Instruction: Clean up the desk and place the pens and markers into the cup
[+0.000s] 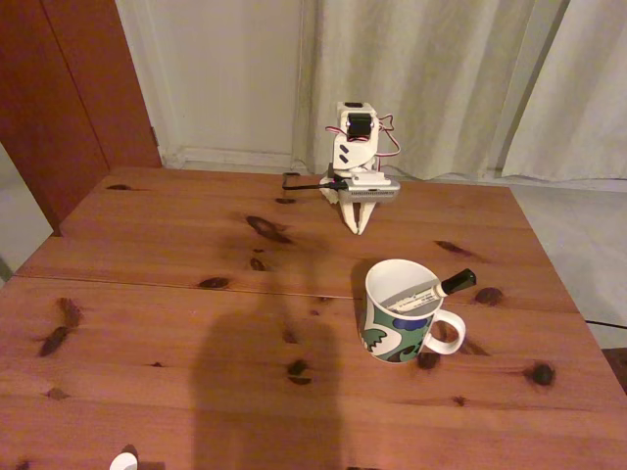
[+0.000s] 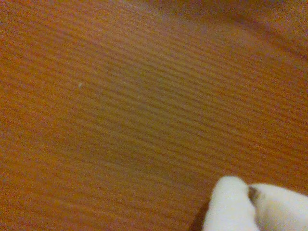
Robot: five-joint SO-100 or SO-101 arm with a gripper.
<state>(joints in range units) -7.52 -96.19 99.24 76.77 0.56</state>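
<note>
Over on the left of the fixed view, a reddish-brown cabinet side (image 1: 69, 98) stands behind the desk (image 1: 147, 294), and that big wooden top runs wide, dotted with dark knots, a seam crossing it from edge to edge. Low at the front edge, a small white rounded object (image 1: 123, 461) just peeks in; too little of it shows to name it. A broad soft shadow lies across the middle of the wood. Moving to the centre, at the far side of the desk, there's the white arm (image 1: 355, 147), folded down on itself with red wires looping at its top, and the gripper (image 1: 355, 227) points down at a tilt towards the wood, its pale fingers drawn together to a narrow tip, holding nothing. In the wrist view the gripper (image 2: 252, 204) comes in from the bottom right corner as two blurred white fingertips (image 2: 226, 207) pressed side by side with only a thin dark line between them, hovering close over bare orange-brown grain of the desk (image 2: 120, 110); whether they touch the wood, I cannot tell. Pale curtains (image 1: 441, 78) hang behind. Now right of centre, well apart from the arm: the white mug (image 1: 400, 313) with its green and blue leaf pattern, handle turned right, and the white marker (image 1: 431, 292) is in it, leaning across the mouth, its black cap poking out over the right rim.
</note>
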